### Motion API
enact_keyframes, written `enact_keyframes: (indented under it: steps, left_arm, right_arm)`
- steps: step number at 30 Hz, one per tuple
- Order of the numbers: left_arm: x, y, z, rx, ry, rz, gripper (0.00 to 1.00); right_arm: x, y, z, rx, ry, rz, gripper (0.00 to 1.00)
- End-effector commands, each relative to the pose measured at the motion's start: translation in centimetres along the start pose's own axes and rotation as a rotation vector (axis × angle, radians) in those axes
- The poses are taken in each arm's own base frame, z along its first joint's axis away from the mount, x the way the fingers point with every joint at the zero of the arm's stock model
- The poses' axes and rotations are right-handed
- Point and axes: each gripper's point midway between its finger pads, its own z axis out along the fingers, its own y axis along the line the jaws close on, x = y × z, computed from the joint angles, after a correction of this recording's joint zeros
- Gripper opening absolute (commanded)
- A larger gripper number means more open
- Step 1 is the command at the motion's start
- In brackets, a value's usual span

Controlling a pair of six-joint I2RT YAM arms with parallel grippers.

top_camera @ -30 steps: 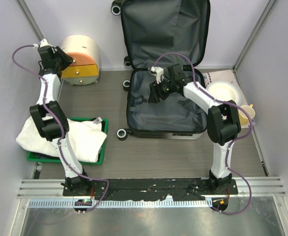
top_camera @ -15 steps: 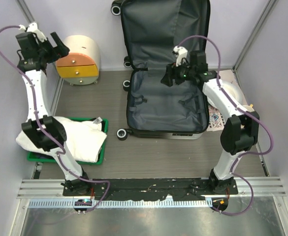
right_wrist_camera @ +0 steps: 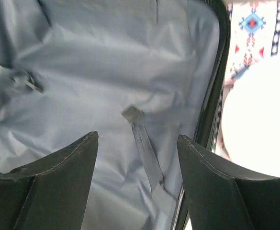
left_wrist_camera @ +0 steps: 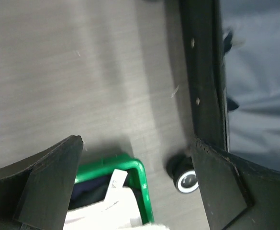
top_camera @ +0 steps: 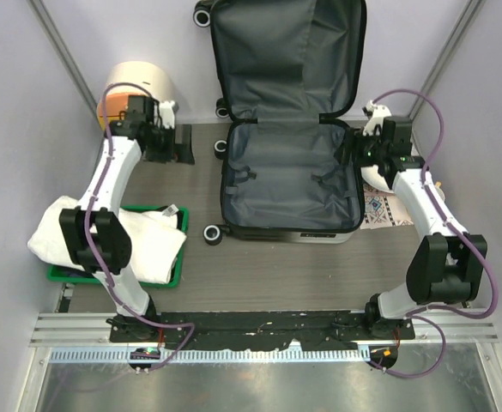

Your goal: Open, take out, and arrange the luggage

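My left jaws stand spread wide with nothing between them. They have just swung across from the far side of the cream-and-orange cylinder [top_camera: 135,81] and now hang over bare table [left_wrist_camera: 82,72] between it and the luggage [top_camera: 289,184]. Below them I see a black wheel [left_wrist_camera: 185,177] and the corner of the green tray [left_wrist_camera: 142,191] with its white cloth [top_camera: 105,232].

My right jaws are parted too and carry nothing. A second ago they were low over the middle of the luggage base; now they have drawn back to its right rim, just beside the patterned cloth [right_wrist_camera: 252,28] and the pale plate [right_wrist_camera: 259,124].

The luggage sits at the back centre of the table, base flat and lid propped up against the rear wall. Grey lining and loose straps show, and I can see nothing inside.

I judge the opening and emptying done, with both arms clear. What remains is arranging the case itself
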Motion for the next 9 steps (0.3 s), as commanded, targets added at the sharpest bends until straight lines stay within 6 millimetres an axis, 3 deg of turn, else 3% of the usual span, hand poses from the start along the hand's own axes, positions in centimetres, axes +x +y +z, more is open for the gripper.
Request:
enact_keyframes:
  steps: [1,3,6,9]
  left_arm:
    - [0.9,-0.2,-1.8,-0.104,-0.046,0.021,0.99]
    - [1.8,0.0,-1.6,-0.142,-0.029,0.017,1.0]
    - [2.2,0.2,-1.7,-0.177,-0.022,0.028,0.99]
    - [2.1,-0.3,-3.1,-0.17,-0.035,0.025,1.0]
  right_arm:
    - [1.0,-0.5,-2.2,0.083,-0.035,0.014,0.73]
    - [2.3,-0.7,-2.5,0.096,-0.023,0.016,0.73]
    - [2.0,-0.4,-3.3,0.094,-0.057,0.021,0.73]
    - [0.8,0.4,-4.3,0.074,-0.095,0.027,0.73]
